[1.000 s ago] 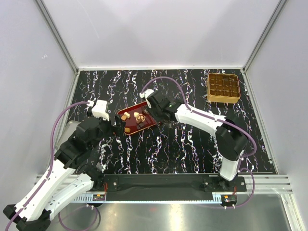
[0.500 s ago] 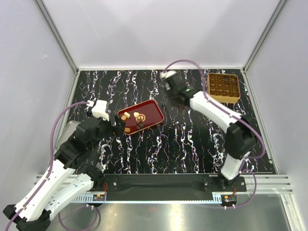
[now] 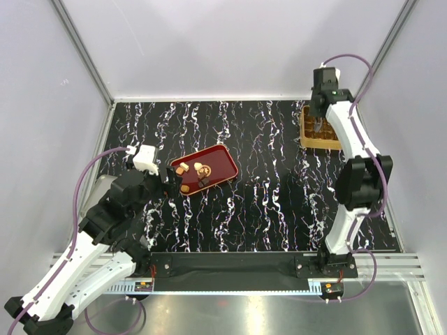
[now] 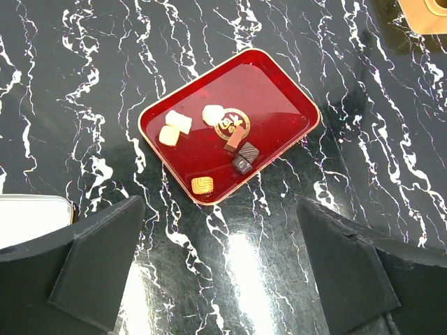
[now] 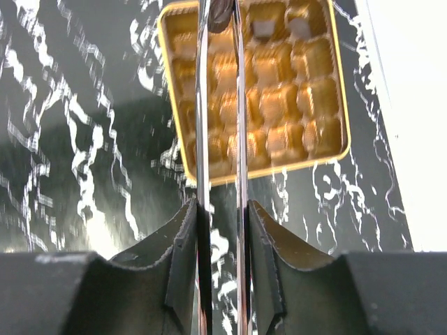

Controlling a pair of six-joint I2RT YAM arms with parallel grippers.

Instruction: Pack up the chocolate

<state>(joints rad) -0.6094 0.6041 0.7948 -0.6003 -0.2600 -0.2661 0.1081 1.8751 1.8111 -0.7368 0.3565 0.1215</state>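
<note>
The red tray (image 3: 222, 164) lies left of centre and holds several chocolates (image 3: 185, 169). In the left wrist view the tray (image 4: 276, 105) holds pale lumps (image 4: 178, 120), dark pieces (image 4: 242, 165) and one golden piece (image 4: 202, 185). My left gripper (image 4: 218, 209) is open and empty, hovering just left of the tray; it also shows in the top view (image 3: 166, 183). My right gripper (image 5: 222, 209) is shut on thin metal tongs (image 5: 202, 105), whose tips pinch a dark chocolate (image 5: 221, 12) over the far left part of the golden box (image 5: 279, 105). From above, the right gripper (image 3: 320, 118) partly hides the golden box (image 3: 307, 132).
Two dark chocolates (image 5: 264, 28) sit in the box's far compartments. A pale silver object (image 4: 28, 216) lies at the table's left. White walls close the table's back and sides.
My right arm has swung from the red tray to the golden box at the back right, carrying the tongs. The left arm has not moved.
</note>
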